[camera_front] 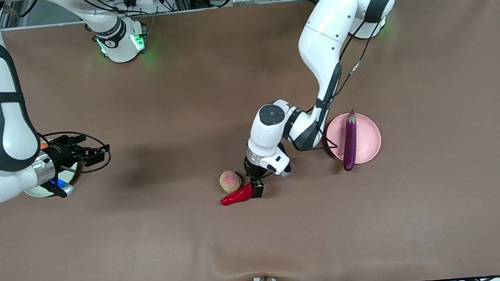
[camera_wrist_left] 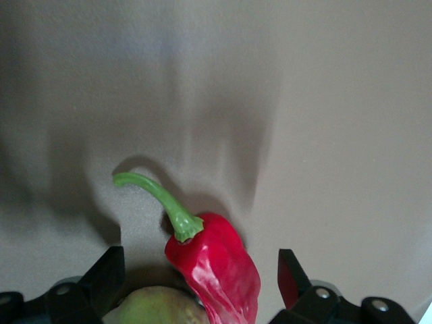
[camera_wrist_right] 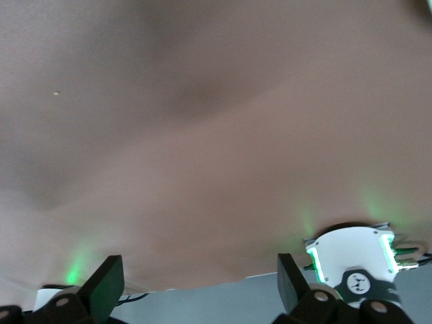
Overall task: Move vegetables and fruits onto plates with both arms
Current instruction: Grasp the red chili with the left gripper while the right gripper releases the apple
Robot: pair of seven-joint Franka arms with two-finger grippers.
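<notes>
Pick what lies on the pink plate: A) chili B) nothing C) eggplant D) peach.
C: the eggplant lies across the pink plate, while the chili and peach sit on the table by the left gripper.

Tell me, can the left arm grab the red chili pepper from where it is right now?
Probably yes. The left gripper is low at the chili pepper, and the left wrist view shows its fingers open with the pepper between them. The peach sits close beside it and might get bumped.
</notes>
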